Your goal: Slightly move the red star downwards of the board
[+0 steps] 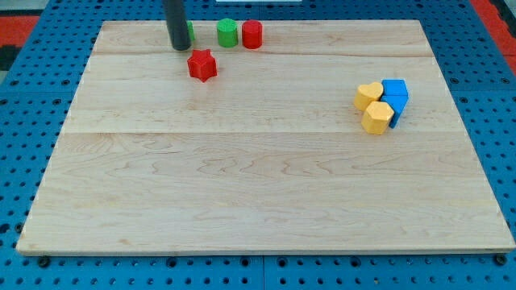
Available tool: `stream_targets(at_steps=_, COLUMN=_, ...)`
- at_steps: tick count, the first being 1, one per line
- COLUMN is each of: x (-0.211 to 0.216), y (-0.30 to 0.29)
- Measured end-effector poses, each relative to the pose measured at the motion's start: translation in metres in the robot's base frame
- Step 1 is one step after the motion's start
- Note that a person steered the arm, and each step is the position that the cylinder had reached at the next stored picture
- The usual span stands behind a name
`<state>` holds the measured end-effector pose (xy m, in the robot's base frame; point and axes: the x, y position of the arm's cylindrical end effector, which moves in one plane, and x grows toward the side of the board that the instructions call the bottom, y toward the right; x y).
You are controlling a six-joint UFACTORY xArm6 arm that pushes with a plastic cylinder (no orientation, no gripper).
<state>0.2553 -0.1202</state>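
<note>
The red star (pixel 202 64) lies on the wooden board (pixel 258 177) near the view's top, left of centre. My tip (pixel 179 47) is at the end of the dark rod, just up and to the left of the red star, a small gap apart from it. The rod hides most of a green block (pixel 189 34) behind it.
A green cylinder (pixel 227 33) and a red cylinder (pixel 252 35) stand side by side at the top edge, right of the rod. At the view's right a yellow heart (pixel 368 94), a yellow hexagon (pixel 376 118) and two blue blocks (pixel 396 90) (pixel 399 107) are clustered together.
</note>
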Motion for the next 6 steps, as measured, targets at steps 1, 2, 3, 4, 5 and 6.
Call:
stream_targets(at_steps=1, x=0.006, y=0.015)
stream_targets(at_steps=2, x=0.029, y=0.049)
stream_targets(at_steps=3, x=0.044, y=0.054)
stream_targets(at_steps=4, x=0.022, y=0.077)
stream_targets(at_steps=5, x=0.027, y=0.08)
stream_targets(at_steps=6, x=0.013, y=0.144)
